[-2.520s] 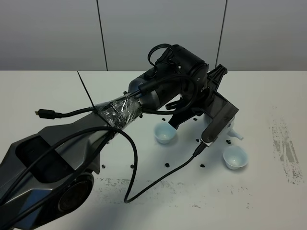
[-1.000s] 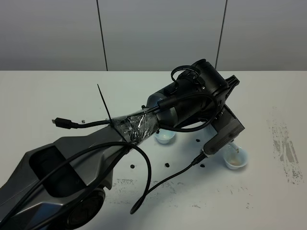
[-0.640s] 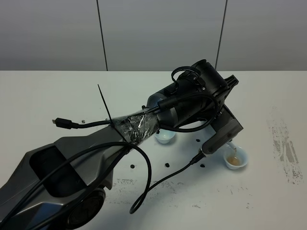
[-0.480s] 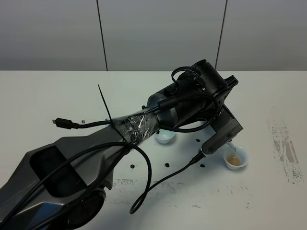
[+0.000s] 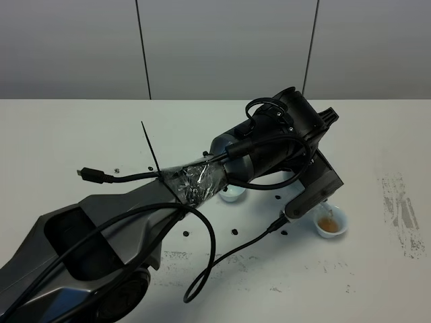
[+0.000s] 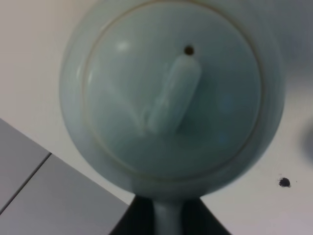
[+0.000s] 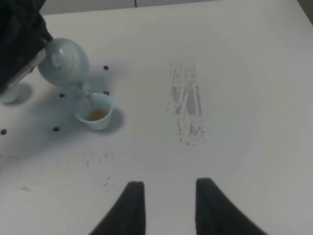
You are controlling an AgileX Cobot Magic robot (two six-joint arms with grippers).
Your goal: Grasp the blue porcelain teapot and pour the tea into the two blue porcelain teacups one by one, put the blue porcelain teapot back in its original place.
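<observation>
Left hand (image 6: 166,218): reaching across to the right half of the desk (image 5: 81,134) and clamping its dark fingers (image 6: 132,223) tight on the loop handle of the blue porcelain teapot (image 6: 171,98).
Teapot: hanging tilted in that hand above the desk, its spout (image 7: 84,89) dipping toward the right teacup (image 5: 330,232); in the high view the arm is hiding nearly all of it.
Lid (image 6: 171,93): sitting in place on the pot, knob and small vent hole facing the wrist camera.
Right teacup: standing upright on the desk just under the spout, holding amber tea (image 7: 97,115).
Left teacup (image 5: 232,195): standing further left, partly under the arm; I cannot tell what it is holding.
Right hand (image 7: 169,183): hovering at the near side, well apart from the cups, its two fingers standing a little apart and gripping nothing.
Desk: white, carrying scattered black specks (image 5: 234,231) around the cups and a scuffed grey patch (image 7: 186,107) to the right.
</observation>
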